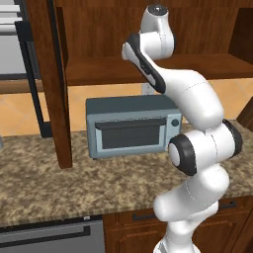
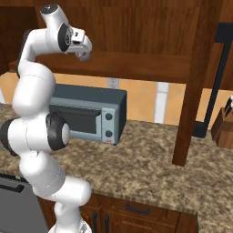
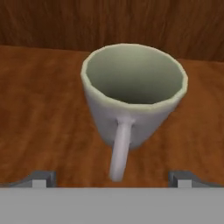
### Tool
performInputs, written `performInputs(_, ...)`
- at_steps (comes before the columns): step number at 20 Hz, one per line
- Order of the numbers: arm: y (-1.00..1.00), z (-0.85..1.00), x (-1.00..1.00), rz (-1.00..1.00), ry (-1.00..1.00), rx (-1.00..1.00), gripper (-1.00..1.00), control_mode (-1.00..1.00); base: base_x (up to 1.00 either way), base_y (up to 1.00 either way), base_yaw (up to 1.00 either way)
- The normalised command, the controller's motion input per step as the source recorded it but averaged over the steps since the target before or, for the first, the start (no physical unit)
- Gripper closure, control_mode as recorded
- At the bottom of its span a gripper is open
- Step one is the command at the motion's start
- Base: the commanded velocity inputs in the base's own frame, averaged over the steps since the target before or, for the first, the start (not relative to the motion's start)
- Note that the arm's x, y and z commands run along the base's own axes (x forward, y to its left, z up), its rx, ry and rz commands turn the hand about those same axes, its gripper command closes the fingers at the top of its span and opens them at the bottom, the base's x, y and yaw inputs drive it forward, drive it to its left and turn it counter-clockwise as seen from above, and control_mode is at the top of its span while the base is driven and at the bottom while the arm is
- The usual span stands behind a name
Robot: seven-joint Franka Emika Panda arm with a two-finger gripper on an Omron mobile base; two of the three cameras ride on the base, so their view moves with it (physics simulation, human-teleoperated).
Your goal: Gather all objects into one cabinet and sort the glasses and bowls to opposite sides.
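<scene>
The plain grey handled mug (image 3: pixel 133 92) stands upright on the cabinet's reddish-brown shelf (image 3: pixel 39 109), its handle (image 3: pixel 120 148) pointing toward my hand. My gripper (image 3: pixel 112 178) is open, with one fingertip low on each side of the handle and neither touching the mug. From the right base view the gripper (image 2: pixel 83 51) hovers just above the shelf (image 2: pixel 136 63) of the wall cabinet. The cabinet door (image 1: pixel 49 84) is swung open, and its long black bar handle (image 1: pixel 30 84) is visible. The cream cups and the black bowl are out of view.
A blue-grey toaster oven (image 1: pixel 132 126) sits on the granite counter (image 1: pixel 44 183) under the shelf. The open door (image 2: pixel 195 86) hangs down toward the counter at the right. A knife block (image 2: pixel 225 123) stands at the far right, and a dishwasher (image 1: pixel 49 239) sits below the counter.
</scene>
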Motion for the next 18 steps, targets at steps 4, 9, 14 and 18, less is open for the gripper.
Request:
performInputs(4,0.0,0.0,0.66,0.0,0.01,0.0,-1.0,-1.0,0.0,0.0,0.0)
performInputs(9,0.0,0.0,0.7,0.0,0.03,0.0,-1.0,-1.0,0.0,0.0,0.0)
performInputs(14,0.14,0.0,0.53,0.0,0.01,0.0,1.0,-1.0,0.0,0.0,0.0)
performInputs(18,0.08,-0.02,0.45,0.0,0.0,0.0,1.0,-1.0,0.0,0.0,0.0)
